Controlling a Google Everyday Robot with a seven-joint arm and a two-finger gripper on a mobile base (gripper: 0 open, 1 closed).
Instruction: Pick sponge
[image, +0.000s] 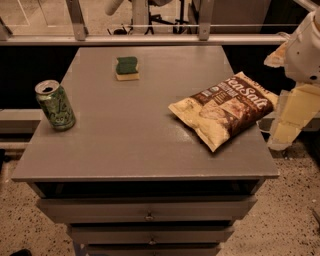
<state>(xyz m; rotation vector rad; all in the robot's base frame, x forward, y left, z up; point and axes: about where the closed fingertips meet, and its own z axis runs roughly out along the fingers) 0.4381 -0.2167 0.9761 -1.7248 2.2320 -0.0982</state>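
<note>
Grey, matte and flat, the top of a drawer cabinet (125, 145) fills most of the camera view. The sponge (127, 68) lies toward the far edge of that top, a little left of centre, with its dark green layer up and its pale yellow foam showing along the near side. It touches nothing else.

A green drink can (55, 105) stands upright near the left edge with its tab end opened, well apart from the sponge. On the right half lies a chip bag (225, 107), yellow and brown, set diagonally with one corner reaching the right edge.

The gripper (290, 120) hangs off the right side of the cabinet, just beside the bag's far corner and below the white arm (306, 45). It is well apart from the sponge, with the bag roughly between them. Only pale yellowish blocks of it show at the frame's edge, but it is open. It seems to hold nothing.

Below the top, drawer fronts (149, 210) stack downward over speckled floor (295, 210).
</note>
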